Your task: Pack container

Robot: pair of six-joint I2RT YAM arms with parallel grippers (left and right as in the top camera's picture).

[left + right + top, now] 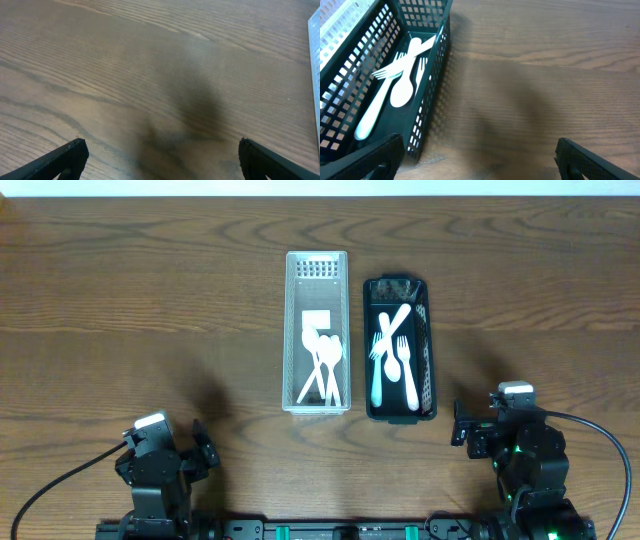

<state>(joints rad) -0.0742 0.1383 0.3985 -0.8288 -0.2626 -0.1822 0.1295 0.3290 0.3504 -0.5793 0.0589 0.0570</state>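
Observation:
A white slotted container [290,330] stands mid-table and holds white plastic spoons [325,360]. Right beside it a dark green slotted container [428,380] holds white plastic forks and a spoon [392,355]; it also shows in the right wrist view [432,90], at the left with its cutlery [395,90]. My left gripper [200,450] is open and empty over bare wood at the front left, well away from both containers. My right gripper [465,428] is open and empty at the front right, just right of the green container's near corner.
The wooden table [130,300] stretches to the left and right of the two containers. The white container's edge [316,55] shows at the right border of the left wrist view. Cables run from both grippers out to the sides and down to the front edge.

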